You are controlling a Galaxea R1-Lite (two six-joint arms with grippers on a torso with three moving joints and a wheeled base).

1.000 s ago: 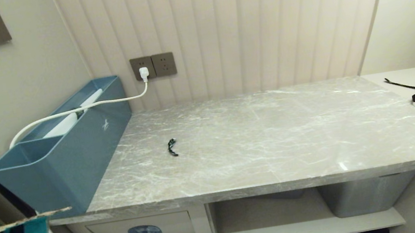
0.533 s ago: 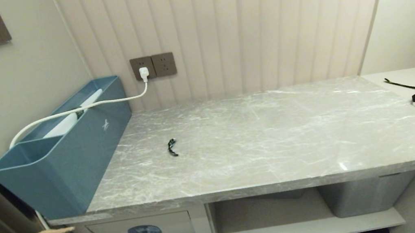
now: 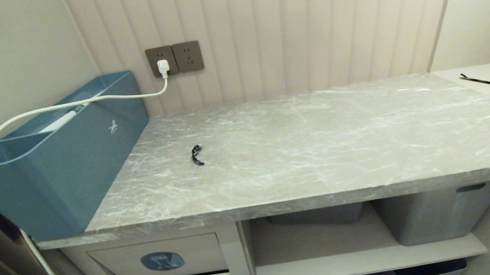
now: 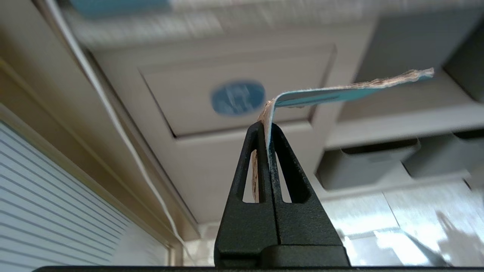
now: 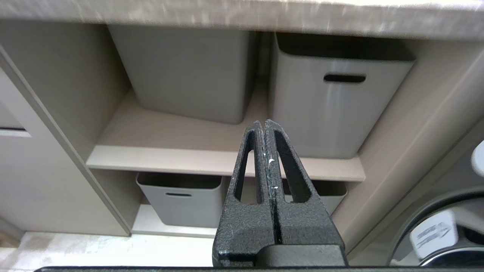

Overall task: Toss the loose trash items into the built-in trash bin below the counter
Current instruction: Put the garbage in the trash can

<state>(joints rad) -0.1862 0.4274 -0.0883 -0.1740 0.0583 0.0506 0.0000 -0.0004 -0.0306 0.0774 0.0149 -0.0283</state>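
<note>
Turquoise cardboard scrap [image 4: 325, 94], torn brown edge, is pinched between the clenched jaws of the left gripper [image 4: 264, 130], bending off to one side past the tips. Straight ahead of the jaws, w/ a gap, sits the trash bin flap [image 4: 227, 102]; its blue oval sticker [image 4: 237, 97] shows a white bin icon, no legible text. Right gripper [image 5: 263, 126] is clamped on nothing, facing grey tubs [image 5: 336, 102]. Counter [image 3: 324, 145] has no turquoise bits left, so probably the last piece; still to do: push flap, drop. Blue box [image 3: 58, 155] has a small white logo.
</note>
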